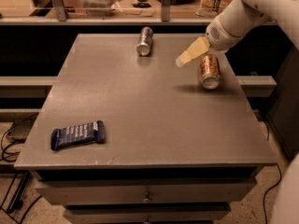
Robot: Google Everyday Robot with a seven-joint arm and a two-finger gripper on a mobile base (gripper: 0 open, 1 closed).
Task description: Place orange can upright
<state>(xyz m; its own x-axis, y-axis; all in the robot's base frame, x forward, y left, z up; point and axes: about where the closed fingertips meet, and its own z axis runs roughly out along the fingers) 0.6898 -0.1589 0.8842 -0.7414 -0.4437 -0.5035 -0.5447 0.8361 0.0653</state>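
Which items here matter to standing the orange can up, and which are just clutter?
Job: orange can, on the right side of the table; gripper, just left of it.
Lying about: silver can at the far edge; blue-wrapped snack bar, near left.
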